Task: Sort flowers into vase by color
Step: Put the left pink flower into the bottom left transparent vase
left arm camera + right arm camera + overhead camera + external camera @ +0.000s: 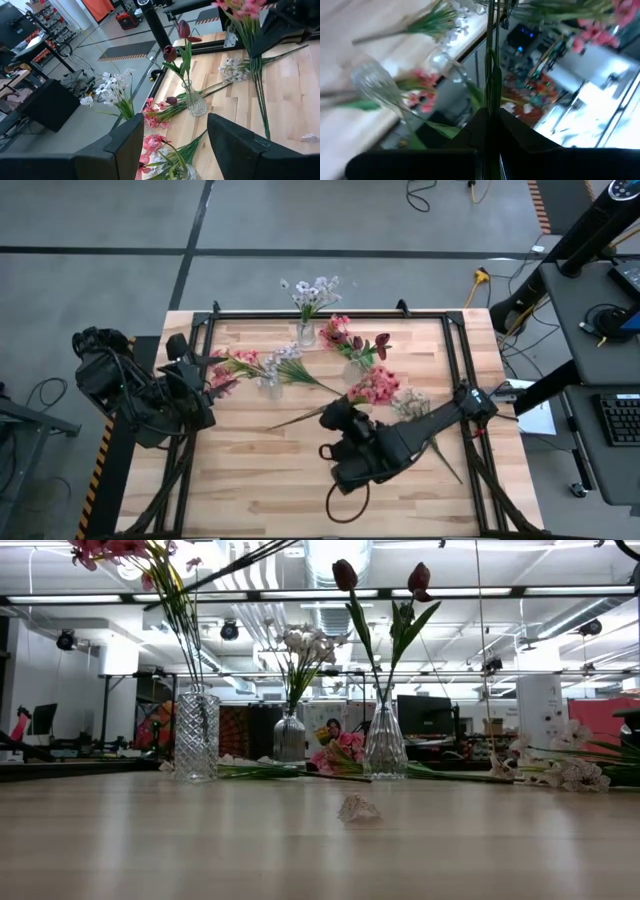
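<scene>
Nowhere any legible writing; right pincer (pixel 489 132) tight around green stalk (pixel 490 60).

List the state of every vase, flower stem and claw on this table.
Right claw: shut on pink flower stem.
Left claw: open, empty.
Ribbed vase: upright, holds pink blossoms.
Middle vase: upright, holds white flowers.
Tulip vase: upright, holds two dark red tulips.

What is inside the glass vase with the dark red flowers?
The vase holds two dark red tulips on green stalks. Whether there is water inside cannot be seen.
</scene>
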